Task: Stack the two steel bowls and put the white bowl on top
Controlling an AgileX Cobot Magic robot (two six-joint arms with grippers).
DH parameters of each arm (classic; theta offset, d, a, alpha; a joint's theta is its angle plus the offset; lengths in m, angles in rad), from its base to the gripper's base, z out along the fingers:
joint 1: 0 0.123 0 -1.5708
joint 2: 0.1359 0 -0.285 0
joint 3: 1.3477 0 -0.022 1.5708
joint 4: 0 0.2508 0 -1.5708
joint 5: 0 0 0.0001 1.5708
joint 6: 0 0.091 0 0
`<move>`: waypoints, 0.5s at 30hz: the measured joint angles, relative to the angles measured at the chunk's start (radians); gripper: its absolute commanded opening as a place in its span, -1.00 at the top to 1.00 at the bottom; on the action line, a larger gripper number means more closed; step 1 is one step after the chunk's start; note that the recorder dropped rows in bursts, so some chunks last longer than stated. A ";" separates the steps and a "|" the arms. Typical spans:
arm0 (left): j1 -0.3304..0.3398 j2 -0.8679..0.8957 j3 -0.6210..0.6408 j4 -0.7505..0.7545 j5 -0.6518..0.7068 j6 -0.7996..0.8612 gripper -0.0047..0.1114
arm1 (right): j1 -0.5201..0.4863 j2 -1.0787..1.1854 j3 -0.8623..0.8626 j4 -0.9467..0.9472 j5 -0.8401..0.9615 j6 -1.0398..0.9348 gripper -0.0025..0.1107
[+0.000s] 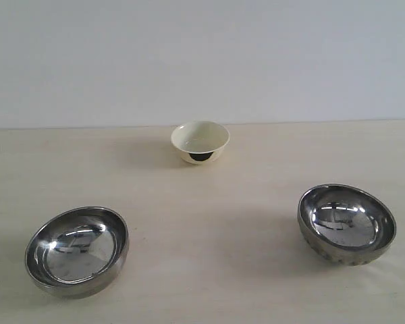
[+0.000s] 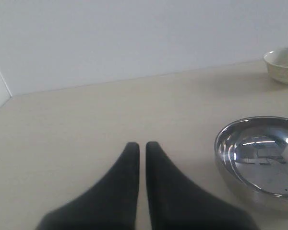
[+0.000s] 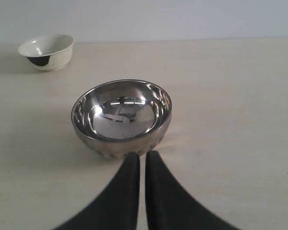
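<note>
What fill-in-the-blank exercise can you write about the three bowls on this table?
The white bowl is the ___ of the three bowls.
The left steel bowl and the right steel bowl are not yet ___.
The right gripper is shut and holds ___.
Missing words: smallest; stacked; nothing.

Left claw (image 2: 142, 146), right claw (image 3: 142, 156): matte black, smooth, broad at base, tapering to narrow rounded tips.

tabletop (image 1: 209, 277): pale beige, faint grain. left-edge steel bowl (image 1: 77, 251) and right-edge steel bowl (image 1: 346, 223): mirror silver. white bowl (image 1: 200, 140): cream, dark patch at base.
</note>
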 measured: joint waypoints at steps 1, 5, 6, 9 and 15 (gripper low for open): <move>0.000 0.000 0.000 0.000 0.000 0.000 0.85 | 0.000 0.000 0.000 0.000 0.000 0.000 0.93; 0.000 0.000 0.000 0.000 0.000 0.000 0.85 | 0.000 0.000 0.000 0.000 0.000 0.000 0.93; 0.000 0.000 0.000 0.000 0.000 0.000 0.85 | 0.000 0.000 0.000 0.000 0.000 0.000 0.93; 0.000 0.000 0.000 0.000 0.000 0.000 0.85 | 0.000 0.000 0.000 0.000 0.000 0.000 0.93; 0.000 0.000 0.000 0.000 0.000 0.000 0.85 | 0.000 0.000 0.000 0.053 0.000 0.144 0.93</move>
